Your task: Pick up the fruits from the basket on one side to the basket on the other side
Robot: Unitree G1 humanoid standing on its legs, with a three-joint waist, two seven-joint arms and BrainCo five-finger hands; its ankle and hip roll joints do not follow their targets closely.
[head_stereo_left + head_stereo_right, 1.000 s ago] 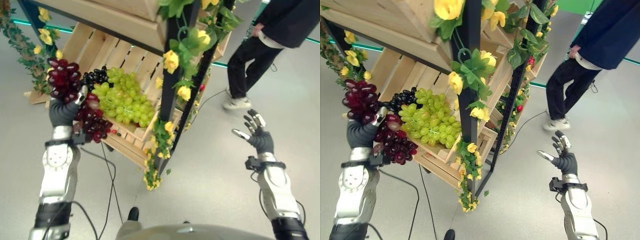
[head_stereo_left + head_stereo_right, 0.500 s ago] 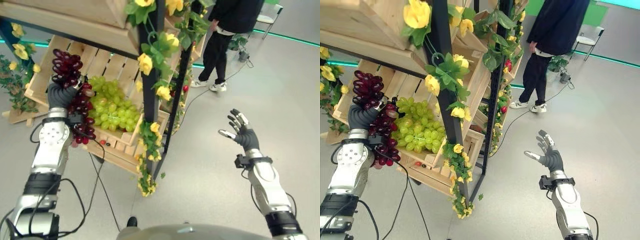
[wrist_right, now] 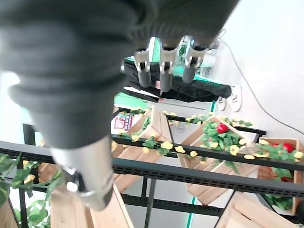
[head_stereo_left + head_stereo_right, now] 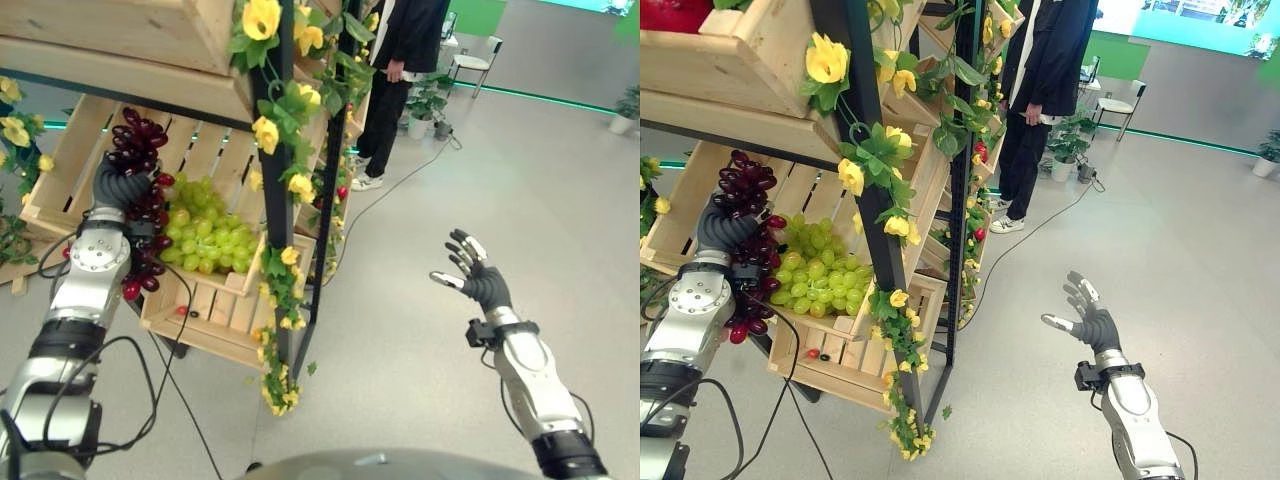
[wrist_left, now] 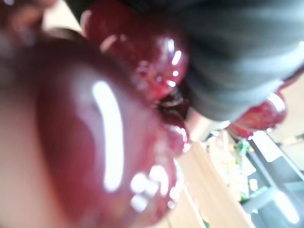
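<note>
The left robot hand (image 4: 121, 186) is curled round a bunch of red grapes (image 4: 138, 150), part of it standing above the fingers and the rest hanging down beside the wrist. In the left wrist view the glossy red grapes press right against the dark cover. The bunch is held up in front of the slatted wooden crate (image 4: 205, 300) on the lower shelf, just beside the green grapes (image 4: 208, 240) that lie in it.

Over the last second the whole scene has slid across both eye views: the shelf's black post (image 4: 283, 180) with its yellow flowers (image 4: 265, 133) now stands further left, more open floor (image 4: 450, 180) shows to the right, and the person (image 4: 1035, 70) in dark clothes appears further off, by the far end of the shelf. That is the camera turning with the robot, not the things moving. The grip on the red grapes is unchanged.

The right robot hand (image 4: 470, 280) hangs out over the bare floor, fingers spread and straight, holding nothing, as before.

I judge the pick to be done and the carry under way; which basket is to receive the red grapes cannot be made out yet.
</note>
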